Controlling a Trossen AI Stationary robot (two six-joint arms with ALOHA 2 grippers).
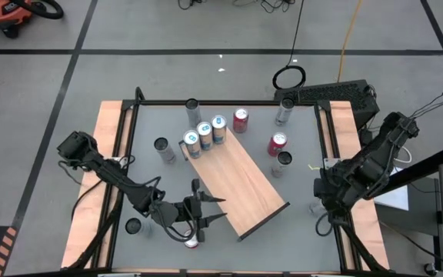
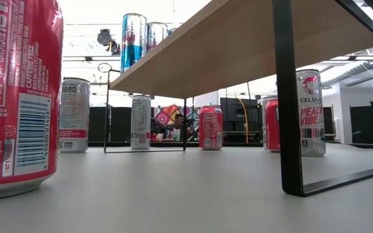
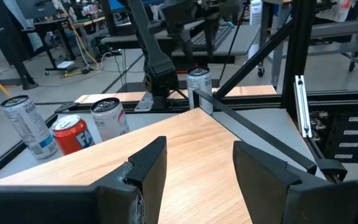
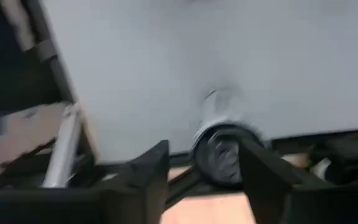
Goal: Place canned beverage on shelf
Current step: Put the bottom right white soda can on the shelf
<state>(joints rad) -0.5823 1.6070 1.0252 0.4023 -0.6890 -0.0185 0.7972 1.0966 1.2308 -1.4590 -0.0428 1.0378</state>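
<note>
Right now the right gripper (image 4: 204, 171) stands open, nothing held, a silver can (image 4: 219, 155) between its fingers — off the shelf (image 1: 241, 185), near its corner. Can's rigid, slick, prob. light — grip mid-body.

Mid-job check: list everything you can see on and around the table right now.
shelf: one, light-brown wood with a black rim, mid-table
blue-and-white cans: three, in a row on the shelf's far end
red cans: three, two on the table beside the shelf, one at the near edge
silver cans: about six, scattered on the table around the shelf
left hand: dark, open, empty, over the shelf
right hand: dark, by a silver can at the table's right edge
</note>
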